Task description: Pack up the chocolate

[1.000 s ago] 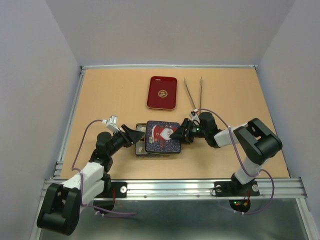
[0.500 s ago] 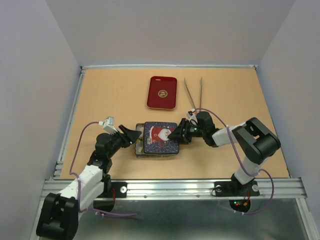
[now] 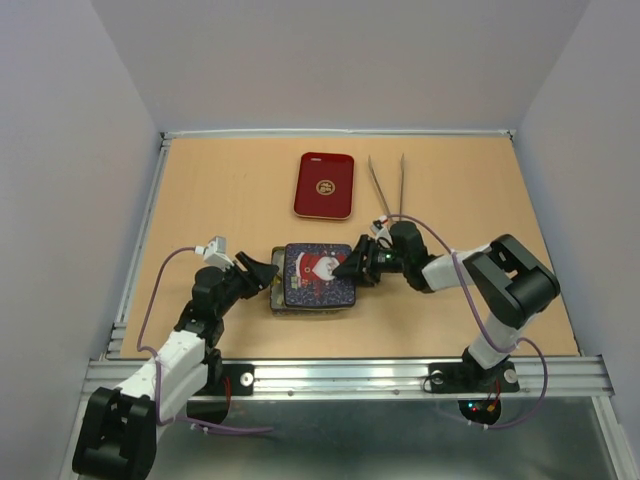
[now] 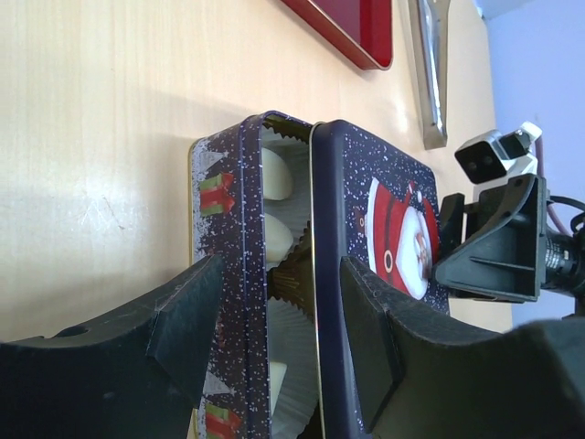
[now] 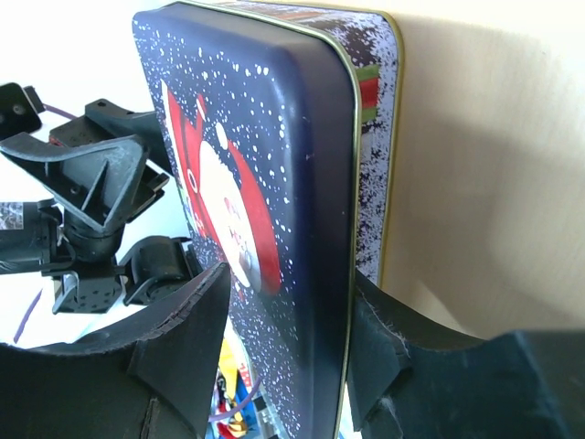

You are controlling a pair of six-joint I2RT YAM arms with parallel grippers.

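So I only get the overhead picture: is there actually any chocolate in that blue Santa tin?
Observer: Yes. The left wrist camera looks into the strip that the lid does not cover: cream-white chocolate sits in white paper cups inside the tin.
Operator: And is the right claw on that lid?
Observer: The right wrist camera shows the lid's edge lying between the right gripper's two fingers.
Operator: And the left claw?
Observer: The left gripper's fingers straddle the tin's wall and the lid's edge.

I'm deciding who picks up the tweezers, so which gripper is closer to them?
Right. The right gripper, at the Santa lid's right edge, sits just short of the tweezers' joined end; the left gripper is across the tin, at its left side.
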